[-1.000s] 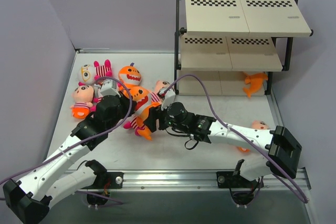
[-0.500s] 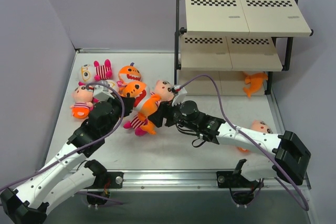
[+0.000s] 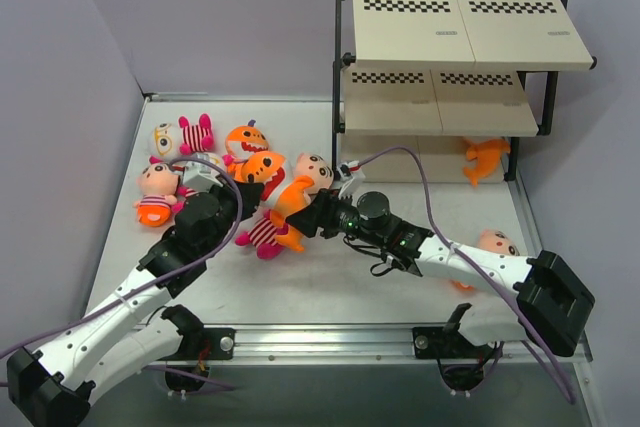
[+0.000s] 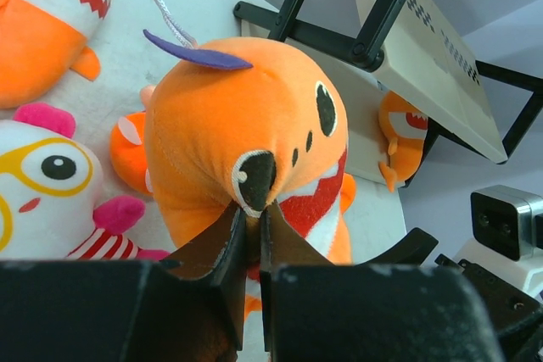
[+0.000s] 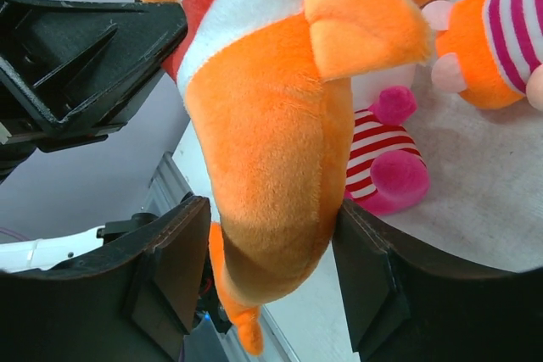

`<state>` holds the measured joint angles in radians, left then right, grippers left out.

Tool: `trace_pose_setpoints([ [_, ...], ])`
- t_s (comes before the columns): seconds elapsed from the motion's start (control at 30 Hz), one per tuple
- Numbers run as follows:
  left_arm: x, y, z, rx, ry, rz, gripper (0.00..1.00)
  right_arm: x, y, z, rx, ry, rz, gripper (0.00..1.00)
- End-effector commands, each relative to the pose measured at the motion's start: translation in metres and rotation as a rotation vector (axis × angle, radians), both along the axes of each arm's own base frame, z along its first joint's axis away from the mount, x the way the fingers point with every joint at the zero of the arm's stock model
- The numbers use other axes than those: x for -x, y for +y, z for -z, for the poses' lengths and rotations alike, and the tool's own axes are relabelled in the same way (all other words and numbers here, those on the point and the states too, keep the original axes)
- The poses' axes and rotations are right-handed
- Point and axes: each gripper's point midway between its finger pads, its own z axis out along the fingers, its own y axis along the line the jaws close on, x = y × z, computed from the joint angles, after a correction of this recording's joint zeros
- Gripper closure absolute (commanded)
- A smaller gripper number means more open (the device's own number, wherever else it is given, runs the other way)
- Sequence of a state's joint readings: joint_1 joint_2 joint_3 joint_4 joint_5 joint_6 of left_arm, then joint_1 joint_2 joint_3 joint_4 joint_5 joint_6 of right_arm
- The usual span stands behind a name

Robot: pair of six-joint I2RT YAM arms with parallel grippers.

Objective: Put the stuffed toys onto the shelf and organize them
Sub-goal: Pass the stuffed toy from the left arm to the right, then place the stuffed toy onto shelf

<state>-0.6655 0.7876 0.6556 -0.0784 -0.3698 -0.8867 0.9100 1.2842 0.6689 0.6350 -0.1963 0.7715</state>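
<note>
Far left, no change over the last second: a glasses toy [image 3: 165, 137], a striped doll [image 3: 157, 190] and a loose shark [image 3: 246, 139] lie in a pile on the table [image 3: 300, 287].

The left gripper [image 4: 252, 209] is still pinched tight on the snout of the held shark [image 4: 246, 116]. Its fingertips are nearly together with only a fold of plush between them. That arm has crept up and toward the back from where it was.

The held shark has come up off the pile. A second ago it sat lower between the two arms. Now it hangs between them with its head toward the back, over another glasses toy [image 5: 382, 158] lying flat.

The right gripper [image 5: 271, 273] has slid right and narrowed its jaws. It is still closing on the shark's back half, pads beside both flanks.

Both arms are at the same toy, which looks like a handover. I'd guess the left must let go before the right can carry it off.

The shelf [image 3: 455, 27] stands well apart at the back right. It holds one shark [image 3: 485, 157] on the bottom board, and the upper boards are bare. A doll [image 3: 495, 241] lies by the right arm, so most of the job is left.
</note>
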Motion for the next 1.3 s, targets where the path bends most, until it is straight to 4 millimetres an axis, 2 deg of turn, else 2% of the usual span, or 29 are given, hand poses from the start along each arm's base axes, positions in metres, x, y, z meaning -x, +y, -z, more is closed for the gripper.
trace_pose_setpoints([
  [0.0,-0.003,-0.012,-0.027,0.092,-0.081,0.03,0.97,-0.002,0.0,-0.036,-0.131,-0.053,-0.004,0.43],
  [0.1,-0.004,-0.015,-0.027,0.091,-0.081,0.034,0.97,-0.003,-0.004,-0.034,-0.134,-0.048,0.006,0.51],
  [0.13,-0.004,-0.016,-0.025,0.087,-0.078,0.038,0.97,-0.004,-0.005,-0.033,-0.133,-0.048,0.011,0.58],
  [0.2,-0.005,-0.017,-0.025,0.082,-0.076,0.041,0.95,-0.007,-0.01,-0.03,-0.129,-0.046,0.023,0.66],
  [0.23,-0.005,-0.017,-0.025,0.078,-0.077,0.043,0.93,-0.008,-0.012,-0.029,-0.126,-0.045,0.029,0.76],
  [0.3,-0.005,-0.018,-0.024,0.062,-0.079,0.047,0.81,-0.011,-0.02,-0.026,-0.121,-0.041,0.048,0.87],
  [0.33,-0.005,-0.018,-0.023,0.055,-0.074,0.047,0.78,-0.012,-0.022,-0.026,-0.118,-0.041,0.053,0.98],
  [0.37,-0.005,-0.017,-0.023,0.047,-0.074,0.048,0.75,-0.014,-0.025,-0.025,-0.114,-0.042,0.06,1.0],
  [0.53,-0.005,-0.012,-0.029,-0.004,-0.091,0.04,0.57,-0.016,-0.04,-0.018,-0.085,-0.039,0.087,1.0],
  [0.57,-0.005,-0.01,-0.036,-0.002,-0.107,0.036,0.54,-0.016,-0.043,-0.015,-0.076,-0.034,0.09,1.0],
  [0.6,-0.003,-0.006,-0.03,-0.039,-0.089,0.031,0.52,-0.015,-0.046,-0.016,-0.078,-0.037,0.09,1.0],
  [0.73,-0.001,0.005,-0.039,-0.082,-0.101,0.002,0.37,-0.017,-0.062,-0.004,-0.062,-0.013,0.116,1.0],
  [0.77,0.0,0.008,-0.047,-0.098,-0.119,-0.001,0.35,-0.016,-0.065,-0.002,-0.062,-0.005,0.118,1.0],
  [0.93,0.005,0.032,-0.061,-0.181,-0.128,-0.067,0.27,-0.02,-0.089,0.001,-0.062,0.012,0.156,1.0],
  [1.03,0.011,0.051,-0.069,-0.243,-0.13,-0.112,0.23,-0.029,-0.112,0.006,-0.06,0.025,0.201,1.0],
  [1.07,0.013,0.057,-0.069,-0.275,-0.13,-0.121,0.22,-0.035,-0.125,0.008,-0.062,0.031,0.235,1.0],
  [1.17,0.022,0.077,-0.073,-0.348,-0.129,-0.159,0.19,-0.04,-0.142,0.012,-0.064,0.042,0.261,1.0],
  [1.2,0.027,0.083,-0.072,-0.375,-0.124,-0.163,0.19,-0.048,-0.155,0.013,-0.064,0.043,0.304,1.0],
  [1.27,0.032,0.092,-0.075,-0.435,-0.133,-0.163,0.15,-0.052,-0.167,0.015,-0.059,0.046,0.326,1.0],
])
